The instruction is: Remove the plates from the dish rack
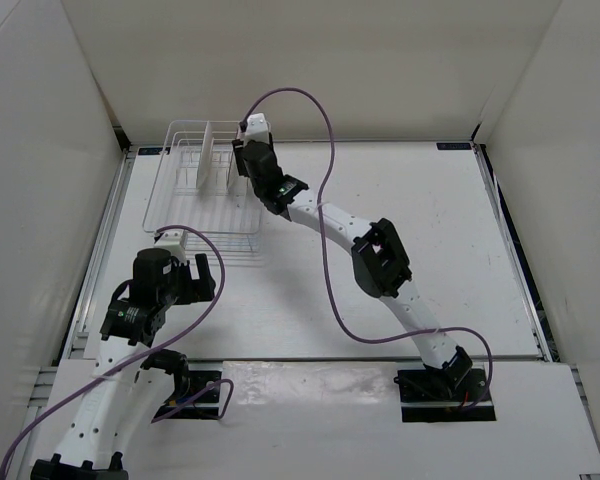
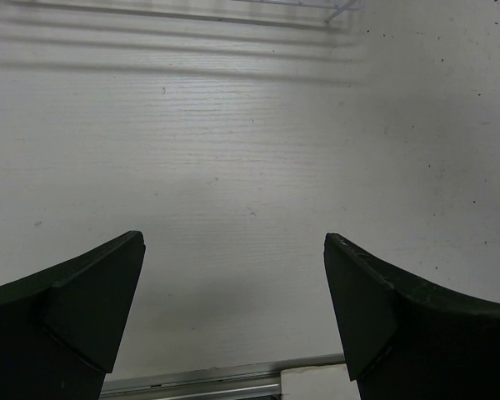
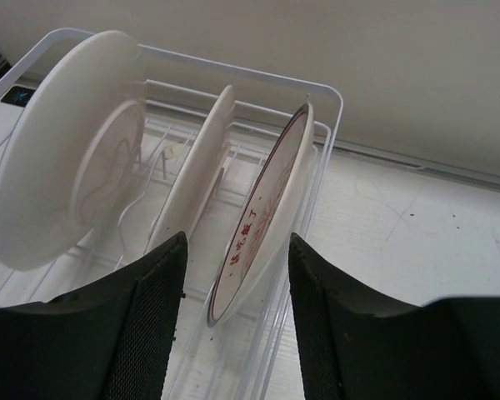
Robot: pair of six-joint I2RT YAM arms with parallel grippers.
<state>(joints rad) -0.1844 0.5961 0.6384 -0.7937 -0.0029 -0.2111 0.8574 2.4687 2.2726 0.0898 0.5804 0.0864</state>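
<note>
The white wire dish rack [image 1: 155,195] stands at the far left of the table. Three plates stand upright in it at its far end [image 1: 210,152]. In the right wrist view they are a large pale plate [image 3: 62,150], a middle plate edge-on [image 3: 196,171], and a rightmost plate [image 3: 262,221] with a thin dark rim and red characters. My right gripper [image 3: 236,242] is open, its fingers either side of the rightmost plate's lower edge, not touching; it also shows in the top view [image 1: 238,165]. My left gripper [image 2: 233,242] is open and empty over bare table, near the rack's front edge [image 1: 202,278].
The rack's rim [image 3: 233,71] sits close to the white back wall [image 3: 383,67]. White walls enclose the table on the left, back and right. A metal rail [image 2: 192,387] runs along the near edge. Purple cables loop over the arms [image 1: 330,140].
</note>
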